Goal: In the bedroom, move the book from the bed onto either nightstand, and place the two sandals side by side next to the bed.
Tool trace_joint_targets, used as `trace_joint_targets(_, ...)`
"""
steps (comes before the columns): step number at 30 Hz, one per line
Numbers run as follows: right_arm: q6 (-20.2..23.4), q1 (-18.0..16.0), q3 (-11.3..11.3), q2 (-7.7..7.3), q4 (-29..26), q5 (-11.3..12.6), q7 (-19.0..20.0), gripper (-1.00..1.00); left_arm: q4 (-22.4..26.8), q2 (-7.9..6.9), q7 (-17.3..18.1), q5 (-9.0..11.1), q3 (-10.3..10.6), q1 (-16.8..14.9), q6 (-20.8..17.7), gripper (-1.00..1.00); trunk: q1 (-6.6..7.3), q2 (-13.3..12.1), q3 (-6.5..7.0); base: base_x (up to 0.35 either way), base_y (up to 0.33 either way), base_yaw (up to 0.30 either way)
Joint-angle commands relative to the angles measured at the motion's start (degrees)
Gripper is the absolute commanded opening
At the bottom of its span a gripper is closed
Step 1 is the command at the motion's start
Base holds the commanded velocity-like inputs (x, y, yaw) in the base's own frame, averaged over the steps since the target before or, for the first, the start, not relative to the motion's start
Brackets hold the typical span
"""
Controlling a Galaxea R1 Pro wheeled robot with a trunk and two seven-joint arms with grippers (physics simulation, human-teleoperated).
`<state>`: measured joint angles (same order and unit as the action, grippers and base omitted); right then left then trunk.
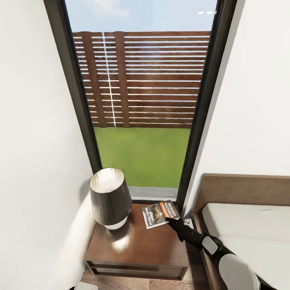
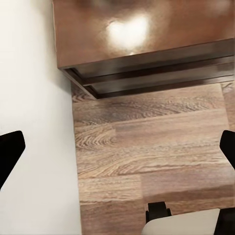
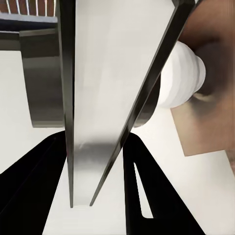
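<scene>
The right gripper (image 1: 169, 219), black and two-fingered, was closed on the thin dark-grey paperback book with the orange band (image 1: 160, 214). In the right wrist view the book (image 3: 100, 98) ran edge-on between the two black fingers (image 3: 147, 196), which pressed on both covers. The book lay at the far right corner of the glossy reddish-brown wooden nightstand (image 1: 141, 245), directly ahead of the gripper; whether it rested flat or hung just above the top could not be told.

To the left of the gripper stood a table lamp with a dark conical shade and white base (image 1: 110, 199), near the book but apart from it. Behind the book rose the tall dark-framed window (image 1: 141, 100), and to the gripper's right stood the brown wooden headboard (image 1: 241, 187) and the light-grey mattress of the bed (image 1: 249, 225).

The left gripper's black fingertips (image 2: 10, 152) appeared well apart at opposite edges of the left wrist view, over the brown wood-plank floor (image 2: 147, 147) in front of the nightstand drawer (image 2: 161, 73); nothing lay between them.

The nightstand's front half was open surface, bounded by a white wall (image 1: 36, 161) on the left.
</scene>
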<state>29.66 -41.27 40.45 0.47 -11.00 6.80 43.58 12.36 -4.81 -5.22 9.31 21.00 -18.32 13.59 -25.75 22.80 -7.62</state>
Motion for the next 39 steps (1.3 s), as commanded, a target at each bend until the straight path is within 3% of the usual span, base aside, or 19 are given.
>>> trace_joint_targets(1, 0.6, 0.0, 0.0, 0.02, -0.1, 0.6, -0.3, -1.00, 0.0, -0.03, -0.2, 0.5, 0.5, 0.0, 0.2, 1.00, -0.04, 0.1, -0.12, 0.028, 0.000, 0.000)
trace_joint_targets(13, 0.8, 0.0, 0.5, 0.05, -0.2, 0.7, -2.5, -1.00, 0.0, -0.02, -0.2, 0.5, 0.4, 0.0, 0.2, 1.00, -0.04, 0.1, -0.12, 0.011, 0.000, 0.000)
trace_joint_targets(39, 0.6, 0.0, 1.1, 0.02, -0.2, 0.7, -2.7, -1.00, 0.0, -0.02, -0.2, 0.5, 0.4, -0.1, 0.2, 1.00, -0.04, 0.1, -0.12, 0.000, 0.000, 0.000)
